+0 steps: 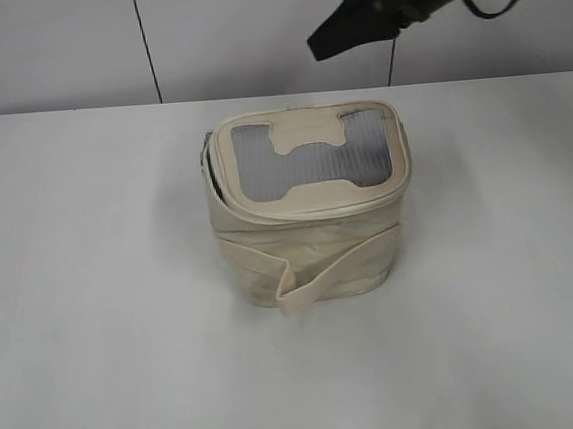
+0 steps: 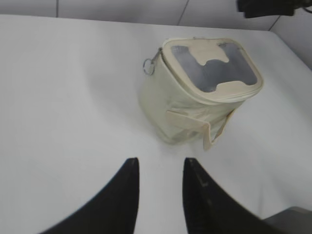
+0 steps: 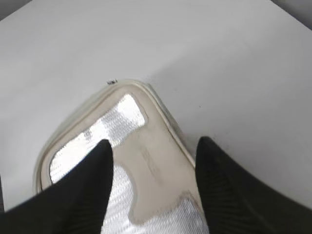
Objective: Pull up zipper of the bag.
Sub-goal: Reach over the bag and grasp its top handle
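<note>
The cream bag stands upright mid-table, its grey mesh top with the bone-shaped patch facing up and a wide strap round the body. The zipper runs along the lid rim; one silver ring pull hangs off the bag's back left corner in the left wrist view. The lid gapes slightly at the left. My right gripper is open, above and behind the bag; in its own view it hovers over the mesh top. My left gripper is open and empty, well short of the bag.
The bag stands on a white table with a pale panelled wall behind. The loose strap end sticks out at the bag's front. The table's right edge shows in the left wrist view.
</note>
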Controlling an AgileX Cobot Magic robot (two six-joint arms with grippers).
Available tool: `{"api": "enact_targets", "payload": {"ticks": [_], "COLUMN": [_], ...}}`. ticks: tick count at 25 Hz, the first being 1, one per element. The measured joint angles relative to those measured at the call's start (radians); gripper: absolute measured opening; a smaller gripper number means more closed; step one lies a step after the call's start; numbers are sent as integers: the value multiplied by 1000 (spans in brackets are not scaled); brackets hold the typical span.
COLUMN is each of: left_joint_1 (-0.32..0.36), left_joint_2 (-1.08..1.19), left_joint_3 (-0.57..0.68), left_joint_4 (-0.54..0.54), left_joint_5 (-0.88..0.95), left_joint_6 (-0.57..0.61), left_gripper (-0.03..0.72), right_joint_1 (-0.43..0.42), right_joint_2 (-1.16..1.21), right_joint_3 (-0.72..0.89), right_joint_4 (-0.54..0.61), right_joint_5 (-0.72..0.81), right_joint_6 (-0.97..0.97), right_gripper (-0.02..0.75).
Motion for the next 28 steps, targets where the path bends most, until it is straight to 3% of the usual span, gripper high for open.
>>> {"api": "enact_targets", "payload": {"ticks": [3, 6, 10, 13, 15, 18, 23, 28], "left_joint_1": [-38, -26, 120, 278, 334, 345, 327, 275], "left_joint_2": [231, 478, 742, 953, 1074, 1227, 1416, 1480], "left_joint_3": [-13, -51, -152, -251, -320, -410, -518, -549], "left_joint_4": [-135, -344, -720, -865, -895, -904, -906, -906], "left_joint_5": [-132, -157, 3, 175, 214, 277, 410, 377], "left_joint_6": [202, 468, 918, 1137, 1218, 1278, 1315, 1424], "left_gripper": [242, 242, 242, 246, 271, 342, 389, 391], "right_joint_1": [40, 71, 90, 94, 94, 103, 120, 135], "right_joint_2": [131, 231, 311, 332, 342, 359, 382, 384], "right_joint_3": [-189, -349, -444, -452, -453, -454, -454, -454], "right_joint_4": [-12, -58, -79, -77, -77, -77, -101, -156], "right_joint_5": [98, 146, 151, 158, 159, 159, 160, 161], "right_joint_6": [43, 103, 149, 154, 156, 161, 183, 201], "right_gripper": [431, 431, 431, 431, 431, 431, 430, 392]}}
